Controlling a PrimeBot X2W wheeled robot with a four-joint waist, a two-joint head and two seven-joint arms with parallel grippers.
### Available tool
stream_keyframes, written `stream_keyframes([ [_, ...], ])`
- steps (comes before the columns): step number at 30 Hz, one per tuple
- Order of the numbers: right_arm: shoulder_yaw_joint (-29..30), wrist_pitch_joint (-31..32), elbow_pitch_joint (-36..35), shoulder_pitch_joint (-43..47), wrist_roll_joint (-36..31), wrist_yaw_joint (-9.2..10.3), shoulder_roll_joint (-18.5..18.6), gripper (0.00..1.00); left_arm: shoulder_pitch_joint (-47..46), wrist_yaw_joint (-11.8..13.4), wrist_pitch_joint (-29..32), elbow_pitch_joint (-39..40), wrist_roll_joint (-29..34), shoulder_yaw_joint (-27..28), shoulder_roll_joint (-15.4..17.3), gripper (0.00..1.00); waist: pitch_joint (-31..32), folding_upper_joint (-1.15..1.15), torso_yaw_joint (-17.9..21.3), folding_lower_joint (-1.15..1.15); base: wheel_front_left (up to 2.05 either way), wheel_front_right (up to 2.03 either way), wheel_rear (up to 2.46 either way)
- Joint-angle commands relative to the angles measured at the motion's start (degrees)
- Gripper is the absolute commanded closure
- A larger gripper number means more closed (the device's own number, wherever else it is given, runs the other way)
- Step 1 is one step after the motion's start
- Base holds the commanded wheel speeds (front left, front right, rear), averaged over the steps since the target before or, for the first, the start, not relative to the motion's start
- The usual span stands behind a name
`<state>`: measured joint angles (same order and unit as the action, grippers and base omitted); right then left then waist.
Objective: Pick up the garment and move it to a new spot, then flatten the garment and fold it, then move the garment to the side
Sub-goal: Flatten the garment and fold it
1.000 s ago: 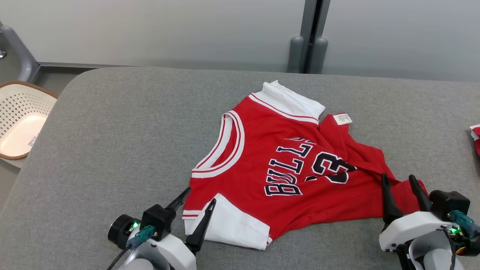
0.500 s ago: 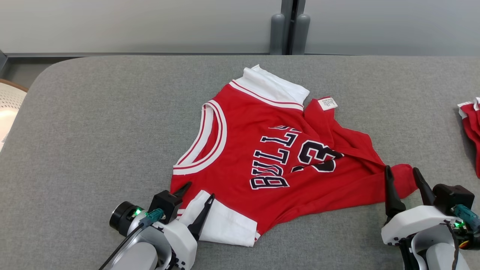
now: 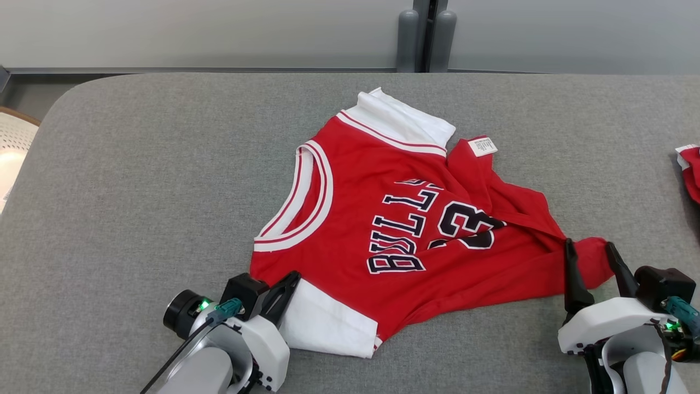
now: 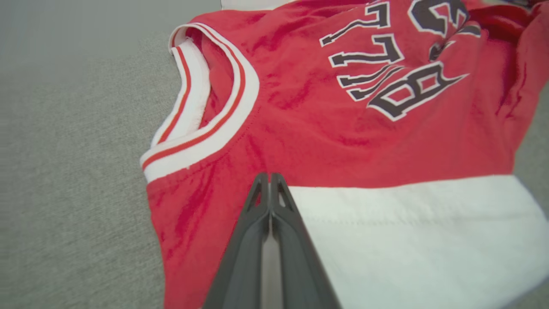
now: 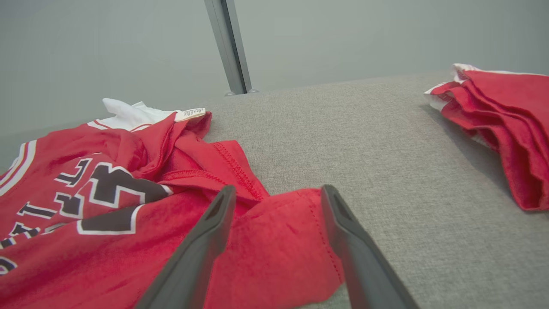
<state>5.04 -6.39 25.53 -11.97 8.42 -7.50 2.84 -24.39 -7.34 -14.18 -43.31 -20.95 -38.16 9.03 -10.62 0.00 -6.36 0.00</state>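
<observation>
Two grippers are set at the jersey (image 3: 355,219), which lies rumpled mid-desk (image 3: 136,164), print side up. Your left gripper (image 3: 291,277) has its fingers pressed together at the seam where red meets the white sleeve (image 3: 328,323); you can't tell whether cloth is caught between them. Your right gripper (image 3: 589,247) has its fingers spread, straddling the red hem corner (image 5: 279,240). You look to be at the flattening. Next, close the right fingers on that corner, then lift both ends evenly.
</observation>
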Motion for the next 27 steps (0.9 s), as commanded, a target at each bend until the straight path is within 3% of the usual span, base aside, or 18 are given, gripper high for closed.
stream_keyframes([
  [1,0.1,-0.2,0.2,-0.5,0.2,0.02,0.1,0.0,-1.2,-0.1,-0.4,-0.1,-0.4,-0.1,0.4,1.0,0.0,0.0,-0.1,0.0,0.0,0.0,0.0],
  [7,0.4,-0.3,0.4,-0.6,0.1,0.03,0.1,0.0,-1.8,0.5,-0.9,3.0,-1.8,2.1,1.0,1.0,0.5,0.0,-0.6,0.0,0.0,0.0,0.0],
  [15,3.1,0.5,1.2,0.0,-0.7,0.03,0.1,0.0,3.7,2.8,-1.0,17.3,-0.6,9.4,3.3,1.0,2.1,0.0,-0.9,0.0,0.0,0.0,0.0],
  [27,5.4,10.4,4.1,-4.0,-4.7,0.03,0.2,0.0,7.1,2.2,-1.0,20.1,0.9,9.9,2.5,1.0,2.7,0.0,-1.6,0.0,0.0,0.0,0.0],
])
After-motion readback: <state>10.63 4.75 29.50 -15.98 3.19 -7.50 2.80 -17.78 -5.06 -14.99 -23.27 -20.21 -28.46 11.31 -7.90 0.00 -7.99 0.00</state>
